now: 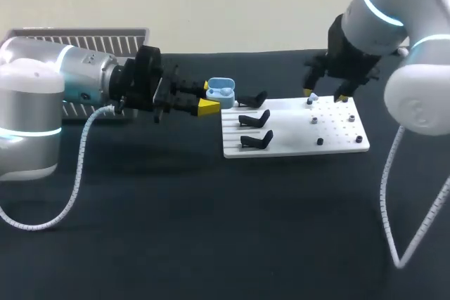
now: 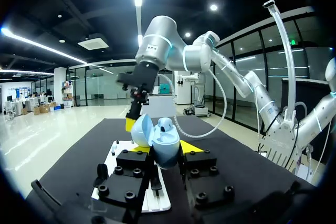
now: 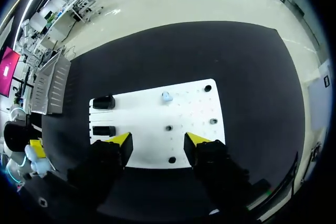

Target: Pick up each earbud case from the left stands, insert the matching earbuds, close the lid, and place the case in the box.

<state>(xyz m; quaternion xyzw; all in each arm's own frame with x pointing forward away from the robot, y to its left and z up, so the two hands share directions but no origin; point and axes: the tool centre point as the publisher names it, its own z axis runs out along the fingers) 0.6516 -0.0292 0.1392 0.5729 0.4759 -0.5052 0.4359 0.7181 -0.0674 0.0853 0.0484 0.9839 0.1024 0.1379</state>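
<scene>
A light blue earbud case [image 1: 222, 89] with its lid open is held above the table's left half, left of the white board [image 1: 295, 147]. My left gripper [image 1: 209, 96] is shut on it. In the left wrist view the case [image 2: 168, 142] sits between the fingers of the left gripper [image 2: 159, 149], with one earbud [image 2: 166, 126] in it. My right gripper [image 1: 325, 94] hangs open and empty over the board's far right part. In the right wrist view the right gripper [image 3: 157, 140] is above the board [image 3: 191, 106], and a loose pale blue earbud [image 3: 167, 96] lies ahead of it.
Three black stands [image 1: 254, 118] line the board's left side, all bare. Small black pegs [image 3: 168, 128] dot its right half. A metal slatted box [image 1: 77, 36] stands at the back left, behind my left arm. Cables hang from both arms onto the black tabletop.
</scene>
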